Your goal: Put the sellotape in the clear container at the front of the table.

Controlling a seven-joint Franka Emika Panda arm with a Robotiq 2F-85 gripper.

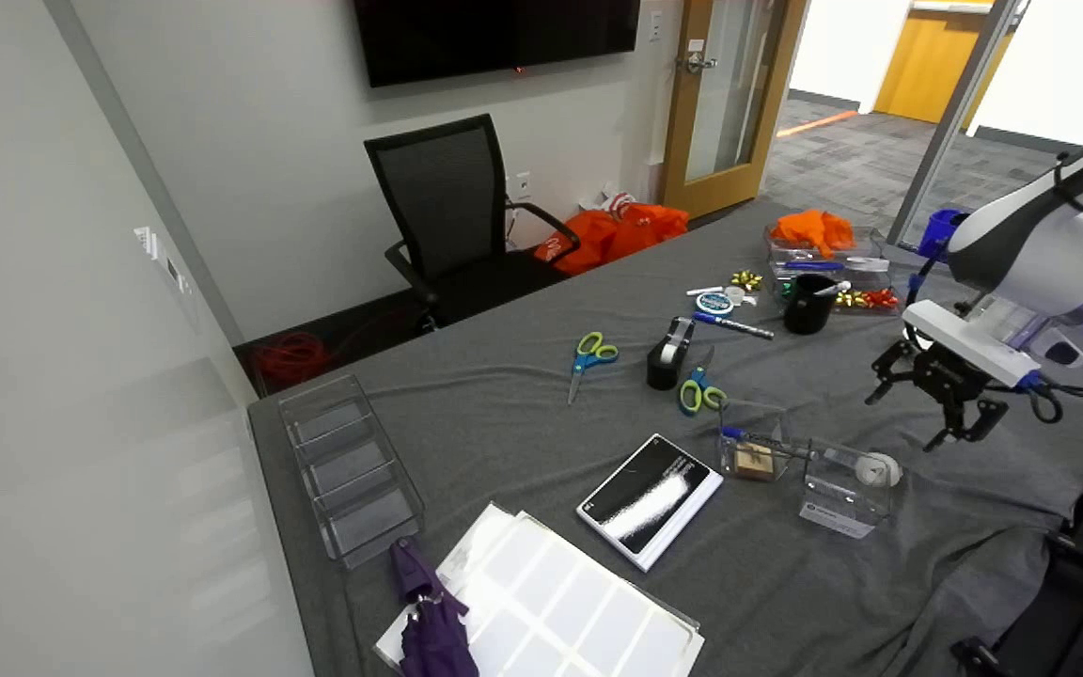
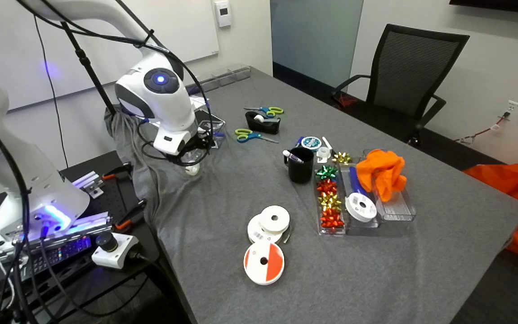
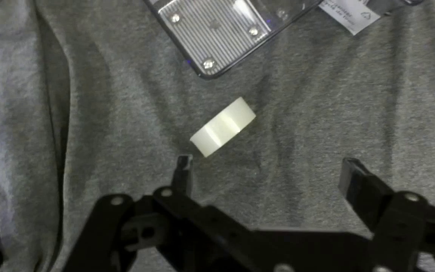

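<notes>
Sellotape roll (image 3: 223,127): white, stood upright on its rim on the grey-clothed worktop (image 1: 504,451); just beside the clear container (image 1: 847,489), apart from it, not yet inside.
Weight of roll: expected to be light; only a modest squeeze should be needed.
Stiffness of roll: judged firm side to side; a pinch should be borne without crushing, and breakage is not feared.
Outer band: smooth and glinting in the wrist view; slip thought likely if pressed there off-centre.
Roll-away risk: a one-sided nudge could set it rolling or tip it flat; even contact from both sides is advised.
Where to hold: best pinched across the two flat faces, around mid-height; for that, the wrist would have to be turned, since the roll lies aslant to the closing line.
Tool (image 3: 267,161): fingers spread wide, nothing held; the roll is seen ahead of the fingertips.
Container: thin see-through walls, white label (image 1: 836,519), ridged floor; liable to be shoved if bumped.
Neighbouring clear box (image 1: 782,464): near the container; a tan block (image 1: 755,462) is held in it.
Black tape dispenser (image 1: 667,355): well apart; no interference expected.
</notes>
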